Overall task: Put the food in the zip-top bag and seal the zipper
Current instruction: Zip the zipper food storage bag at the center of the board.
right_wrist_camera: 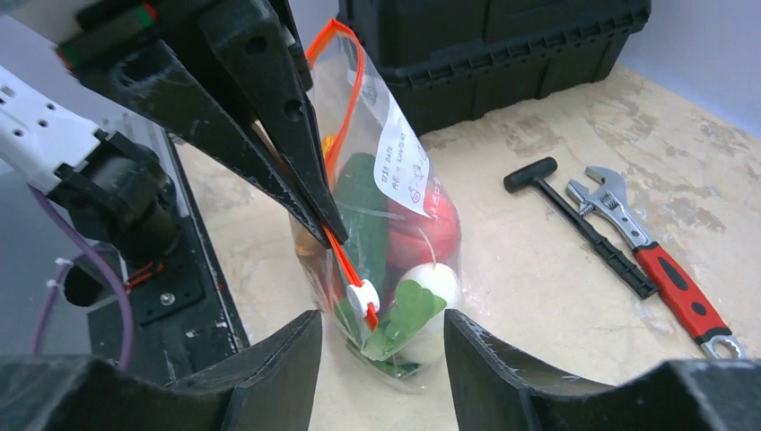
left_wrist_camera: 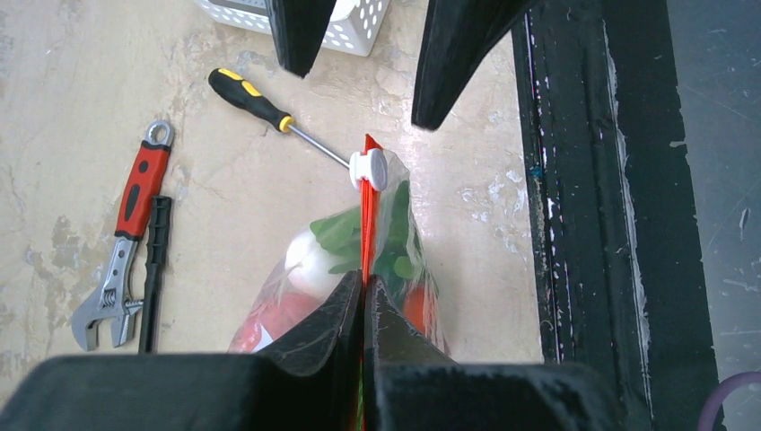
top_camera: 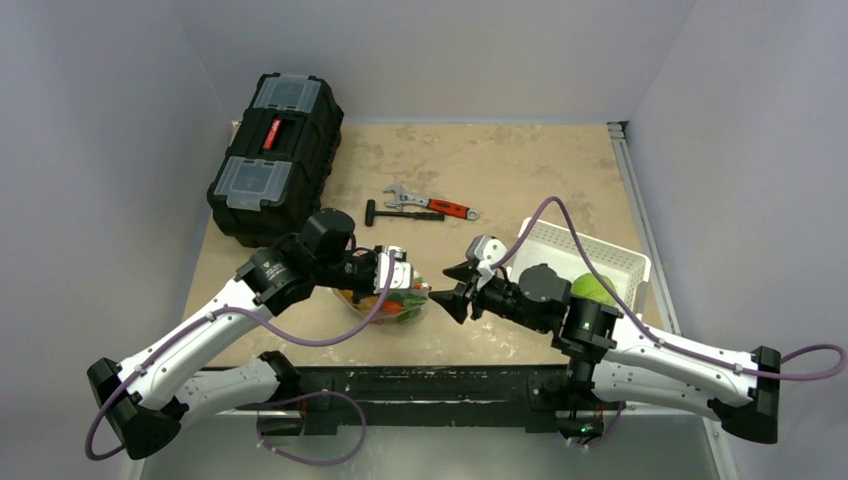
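A worn beige table (top_camera: 500, 160) is sitting between pale grey walls (top_camera: 450, 50), carrying a black toolbox (top_camera: 275, 155) at the far left, a red-handled wrench (top_camera: 430, 203) in the far middle and a white slotted basket (top_camera: 560, 245) at the right. The left arm (top_camera: 200, 330) is reaching in from the near left, its left gripper (left_wrist_camera: 365, 285) clenching the orange-red zipper (left_wrist_camera: 367, 211) of the zip-top bag (right_wrist_camera: 404, 180), which is standing upright by the table's near middle edge with a white radish (left_wrist_camera: 310, 265), leafy greens (right_wrist_camera: 408, 310) and red pieces (right_wrist_camera: 422, 229) inside. The right arm (top_camera: 660, 355) is stretching leftward from the near right, its right gripper (right_wrist_camera: 381, 328) moving half-open just right of the bag, fingers spread and apart from the white slider (left_wrist_camera: 369, 169).
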You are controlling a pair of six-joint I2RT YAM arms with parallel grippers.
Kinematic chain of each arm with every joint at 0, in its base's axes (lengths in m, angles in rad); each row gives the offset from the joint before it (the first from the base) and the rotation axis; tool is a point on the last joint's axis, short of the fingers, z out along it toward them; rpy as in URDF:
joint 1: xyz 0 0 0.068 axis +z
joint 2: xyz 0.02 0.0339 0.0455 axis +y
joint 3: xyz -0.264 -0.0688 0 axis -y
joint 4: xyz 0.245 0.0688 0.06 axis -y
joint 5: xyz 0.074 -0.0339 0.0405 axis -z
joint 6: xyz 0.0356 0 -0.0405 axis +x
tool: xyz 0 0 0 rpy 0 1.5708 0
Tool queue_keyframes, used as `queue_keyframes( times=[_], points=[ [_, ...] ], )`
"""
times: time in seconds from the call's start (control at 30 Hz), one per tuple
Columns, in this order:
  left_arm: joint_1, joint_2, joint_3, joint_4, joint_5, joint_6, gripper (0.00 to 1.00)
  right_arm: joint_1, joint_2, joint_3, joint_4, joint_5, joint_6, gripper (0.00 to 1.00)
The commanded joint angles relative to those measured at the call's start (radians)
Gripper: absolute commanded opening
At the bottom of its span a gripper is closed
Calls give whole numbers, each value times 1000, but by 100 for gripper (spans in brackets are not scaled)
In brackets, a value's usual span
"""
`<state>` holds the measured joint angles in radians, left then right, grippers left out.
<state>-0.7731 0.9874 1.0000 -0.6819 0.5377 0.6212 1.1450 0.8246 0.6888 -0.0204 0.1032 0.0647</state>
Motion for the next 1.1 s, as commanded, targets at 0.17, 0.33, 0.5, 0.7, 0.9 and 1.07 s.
queue_keyframes(
  times=[0.17,0.33,0.5,0.7,0.9,1.07],
  points=[
    [-9,-22,0,26,-1,-3,0,1,12,19,4,-94,-51,38],
    [-12,-26,-1,25,-2,1,0,1,25,3,76,-154,-91,38],
    [-15,-35,-6,24,-2,8,0,1,-19,-78,204,-166,-114,40],
    [-21,-46,-11,28,-9,15,0,0,17,-89,250,-162,-157,37],
    [-25,-57,-18,30,-17,23,0,-1,30,-121,328,-182,-194,37],
    [-28,-59,-21,33,-22,25,0,-1,49,-124,333,-193,-227,28]
  ],
)
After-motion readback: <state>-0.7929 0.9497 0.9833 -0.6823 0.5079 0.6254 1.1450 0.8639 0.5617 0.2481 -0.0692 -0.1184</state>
